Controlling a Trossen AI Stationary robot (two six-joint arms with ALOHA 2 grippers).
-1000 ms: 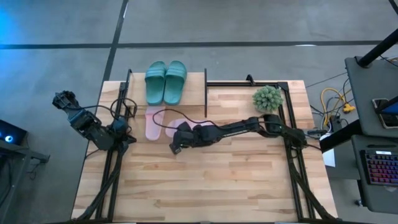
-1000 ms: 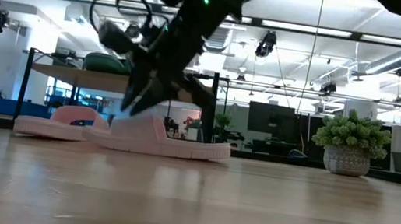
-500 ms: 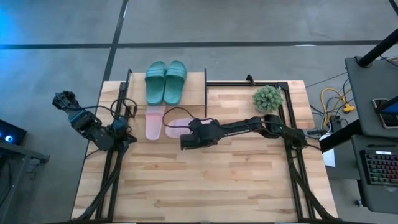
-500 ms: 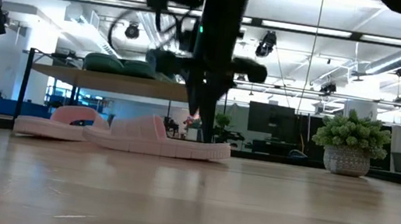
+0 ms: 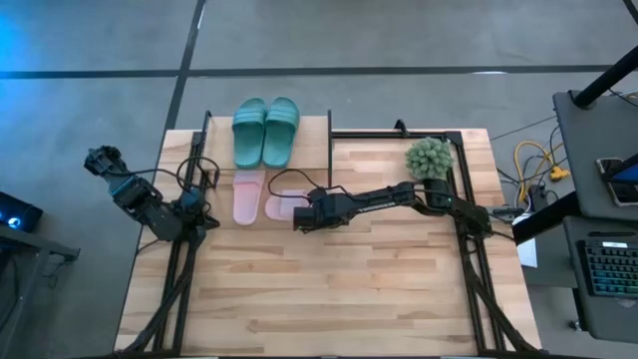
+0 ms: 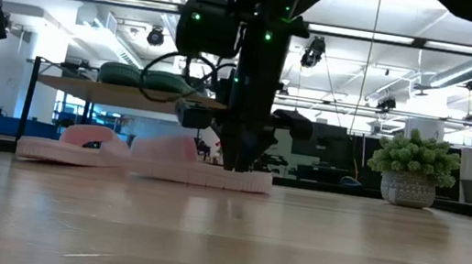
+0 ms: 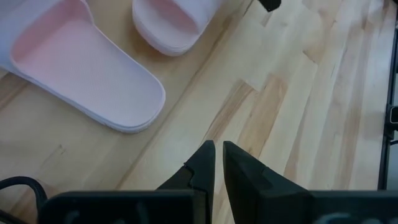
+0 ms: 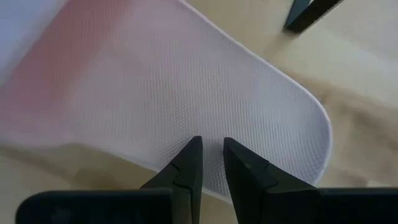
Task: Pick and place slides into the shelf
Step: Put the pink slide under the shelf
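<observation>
Since the earlier frames the right pincer (image 5: 302, 214) had been carried from the near-left side of the pink pair toward three o'clock and lowered, so that it was found standing upright at the heel end of the right-hand pink slide (image 5: 283, 204). In the right wrist view the two fingertips (image 8: 191, 155) were seen nearly together, with only a thin gap, directly over that slide's textured sole; nothing was gripped between them. This posture was judged to be an approach to the heel rim, taken because the wide strap lies at the far end and the heel offers a thin edge to pinch.

The other pink slide (image 5: 245, 195) was laid just beside it at nine o'clock, both flat on the worktop (image 5: 329, 289) and in front of the shelf (image 5: 311, 128). The teal-green pair (image 5: 266, 131) was already set side by side on the shelf's top board at twelve o'clock, so half the task was judged done.

The left pincer (image 7: 218, 154) was held back at the nine o'clock edge of the worktop, fingers drawn almost together and empty, presumably kept clear of the working arm. The fuzzy green plant (image 5: 429, 157) was left standing at two o'clock, well apart from the slides.
</observation>
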